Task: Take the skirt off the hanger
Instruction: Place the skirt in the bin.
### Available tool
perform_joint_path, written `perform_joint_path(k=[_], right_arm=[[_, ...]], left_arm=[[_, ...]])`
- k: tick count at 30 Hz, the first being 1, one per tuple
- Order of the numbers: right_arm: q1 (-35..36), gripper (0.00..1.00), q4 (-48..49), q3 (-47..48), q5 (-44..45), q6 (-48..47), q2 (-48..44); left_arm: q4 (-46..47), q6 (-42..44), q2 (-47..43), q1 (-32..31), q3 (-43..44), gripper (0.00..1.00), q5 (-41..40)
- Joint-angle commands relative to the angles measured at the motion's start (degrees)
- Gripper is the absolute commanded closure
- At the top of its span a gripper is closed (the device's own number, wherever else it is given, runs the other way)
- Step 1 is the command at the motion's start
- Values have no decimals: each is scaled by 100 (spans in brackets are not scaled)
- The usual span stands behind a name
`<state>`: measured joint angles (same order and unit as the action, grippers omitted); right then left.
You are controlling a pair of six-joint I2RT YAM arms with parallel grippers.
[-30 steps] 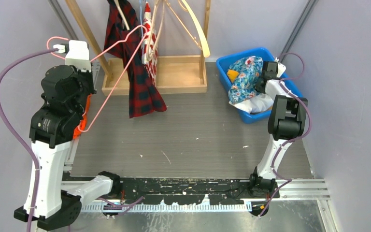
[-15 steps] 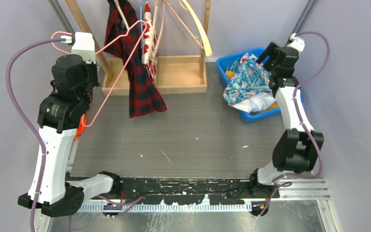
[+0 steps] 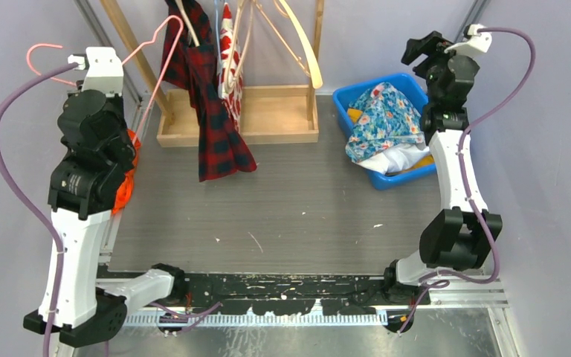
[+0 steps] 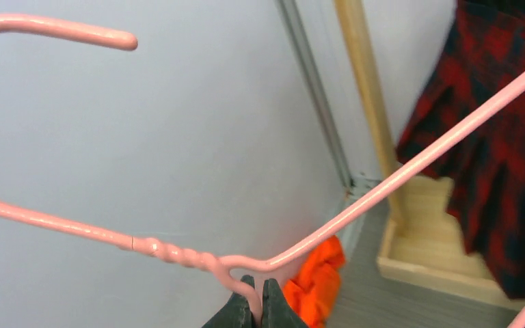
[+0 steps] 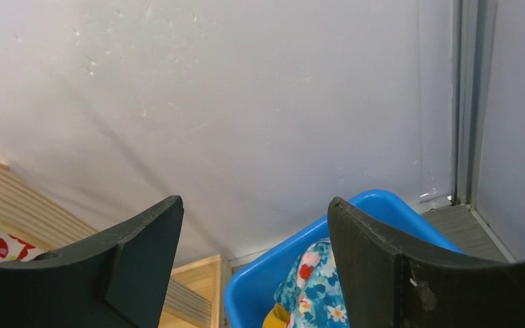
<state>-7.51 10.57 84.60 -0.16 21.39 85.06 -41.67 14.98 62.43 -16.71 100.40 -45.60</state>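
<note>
The floral skirt lies heaped in the blue bin at the far right of the bench, well apart from the bare pink hanger. The left gripper pinches the hanger tight at its neck, high by the left wall. The right gripper hangs above the bin's far end, jaws wide and empty. The removal looks all but complete; what is left, likely, is parking the hanger.

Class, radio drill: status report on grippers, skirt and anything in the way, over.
Left gripper shut on bare pink hanger. Right gripper open, raised by blue bin. Floral skirt in bin. Nothing in the way.
</note>
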Motion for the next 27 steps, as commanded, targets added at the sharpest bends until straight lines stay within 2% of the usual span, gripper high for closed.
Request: perform_joint_path(k=[1, 8, 15, 23, 27], right_arm=[[35, 18, 565, 471, -157, 208, 279], [37, 19, 729, 1296, -268, 285, 910], [39, 19, 946, 1984, -380, 524, 1545], [36, 19, 974, 2082, -392, 620, 1720], [31, 20, 981, 2100, -383, 726, 1790]], left_arm=[[1317, 1226, 142, 47, -246, 100, -998], [2025, 1541, 917, 111, 139, 100, -1252], [2211, 1664, 1919, 293, 752, 100, -1300], [2579, 2006, 2189, 542, 938, 100, -1210], [2630, 2063, 2001, 588, 696, 100, -1231]])
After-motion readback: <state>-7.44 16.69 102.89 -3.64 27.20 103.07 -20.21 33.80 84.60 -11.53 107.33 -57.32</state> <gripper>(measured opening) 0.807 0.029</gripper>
